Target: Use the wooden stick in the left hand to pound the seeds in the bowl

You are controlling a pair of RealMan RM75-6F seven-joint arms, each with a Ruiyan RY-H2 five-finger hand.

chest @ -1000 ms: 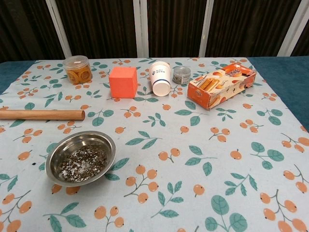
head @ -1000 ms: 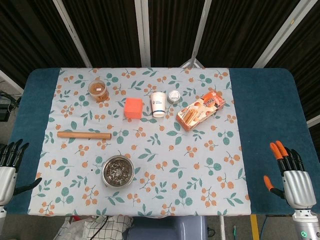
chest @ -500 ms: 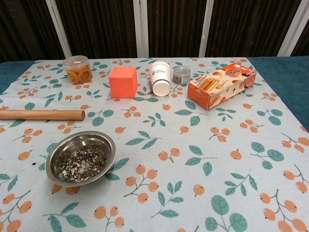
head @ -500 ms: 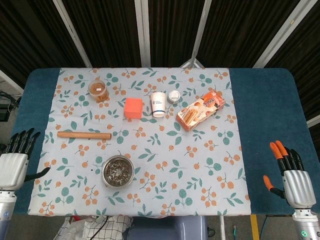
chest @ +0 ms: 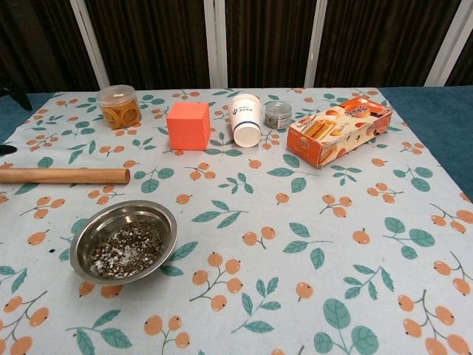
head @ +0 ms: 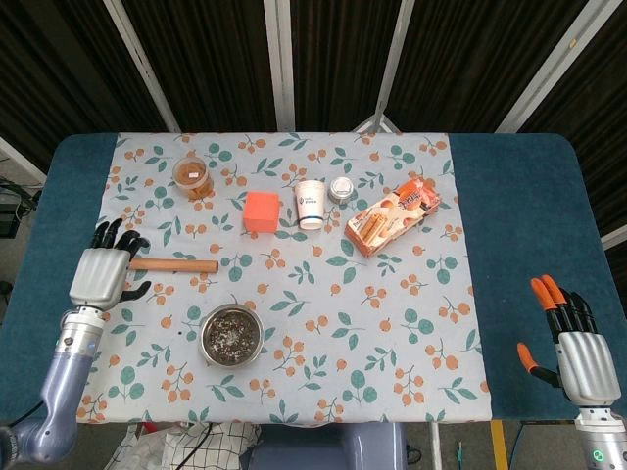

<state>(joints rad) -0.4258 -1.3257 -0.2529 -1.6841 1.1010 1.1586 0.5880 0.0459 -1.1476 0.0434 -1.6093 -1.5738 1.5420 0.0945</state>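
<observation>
The wooden stick (head: 176, 265) (chest: 66, 175) lies flat on the flowered cloth, left of centre. My left hand (head: 101, 273) is over the stick's left end and hides it, with fingers partly curled and nothing visibly gripped. In front of the stick stands the steel bowl (head: 208, 345) (chest: 164, 222), holding dark and pale seeds (head: 231, 335) (chest: 126, 251). My right hand (head: 578, 354) hangs off the table's front right corner, fingers spread and empty. The chest view shows only dark bits of the left hand at its left edge.
Along the back of the cloth stand a jar of orange rings (head: 193, 177), an orange cube (head: 261, 211), a paper cup (head: 312, 204), a small tin (head: 341, 189) and an opened snack box (head: 393, 216). Blue table (head: 519, 215) borders the cloth on both sides.
My left hand has come up from the table's front left corner and in over the stick's left end. The stick, the bowl and the right hand have stayed put.
</observation>
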